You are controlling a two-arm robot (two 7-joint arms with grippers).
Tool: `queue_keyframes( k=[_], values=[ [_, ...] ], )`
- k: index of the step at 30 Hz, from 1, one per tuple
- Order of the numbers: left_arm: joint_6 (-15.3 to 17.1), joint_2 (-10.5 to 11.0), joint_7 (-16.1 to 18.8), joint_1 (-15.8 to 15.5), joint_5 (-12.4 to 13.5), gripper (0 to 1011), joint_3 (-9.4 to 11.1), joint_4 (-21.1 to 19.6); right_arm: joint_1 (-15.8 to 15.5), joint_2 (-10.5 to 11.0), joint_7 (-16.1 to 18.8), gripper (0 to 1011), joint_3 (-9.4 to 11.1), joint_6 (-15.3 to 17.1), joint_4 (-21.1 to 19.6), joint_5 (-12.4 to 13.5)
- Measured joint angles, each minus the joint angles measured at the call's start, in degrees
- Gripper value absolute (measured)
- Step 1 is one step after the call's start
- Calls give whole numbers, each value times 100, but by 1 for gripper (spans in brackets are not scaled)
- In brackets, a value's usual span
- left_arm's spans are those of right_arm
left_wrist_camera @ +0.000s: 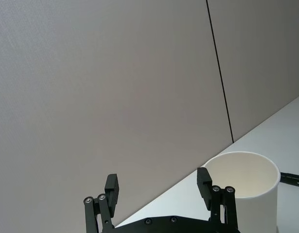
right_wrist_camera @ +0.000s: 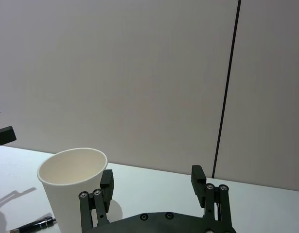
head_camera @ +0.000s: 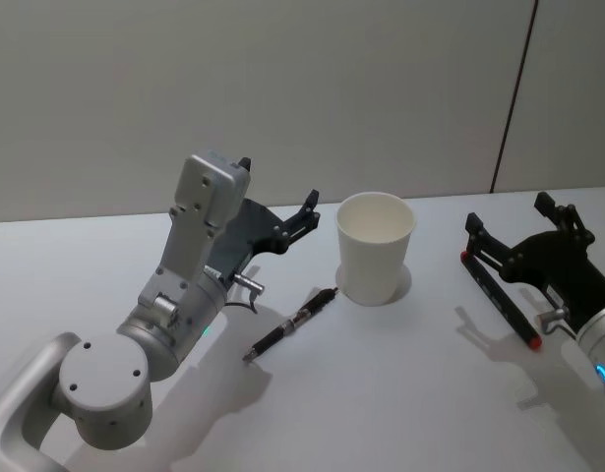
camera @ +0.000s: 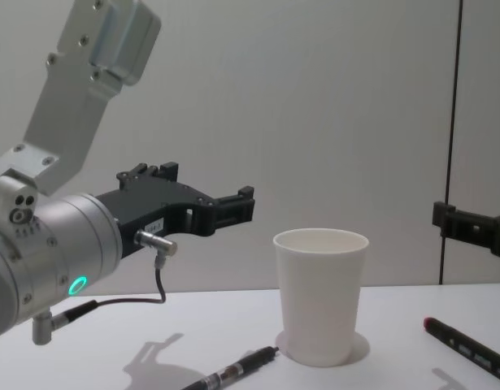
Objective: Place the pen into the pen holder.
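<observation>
A black pen (head_camera: pixel 292 323) lies flat on the white table just left of the pen holder (head_camera: pixel 375 246), a white paper cup standing upright. My left gripper (head_camera: pixel 279 182) hovers open and empty above the table, left of the cup and behind the pen. In the left wrist view the cup stands beyond the left gripper's right finger. My right gripper (head_camera: pixel 509 213) hangs open and empty to the right of the cup. The right wrist view shows the right gripper (right_wrist_camera: pixel 151 177), the cup (right_wrist_camera: pixel 74 189) and the pen (right_wrist_camera: pixel 35 224). The chest view shows the pen (camera: pixel 233 372) beside the cup (camera: pixel 320 296).
A second black pen with red ends (head_camera: pixel 499 300) lies on the table below my right gripper, also seen as the red-tipped pen (camera: pixel 469 348). A grey wall with a dark vertical seam (head_camera: pixel 514 93) stands behind the table (head_camera: pixel 381 393).
</observation>
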Motion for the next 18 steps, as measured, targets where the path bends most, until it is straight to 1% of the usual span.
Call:
queue_keyframes(
  k=[18],
  values=[
    [0, 0, 0, 0, 0, 1001, 0, 0, 0, 0, 0, 1001, 0, 0, 0, 0]
  ],
)
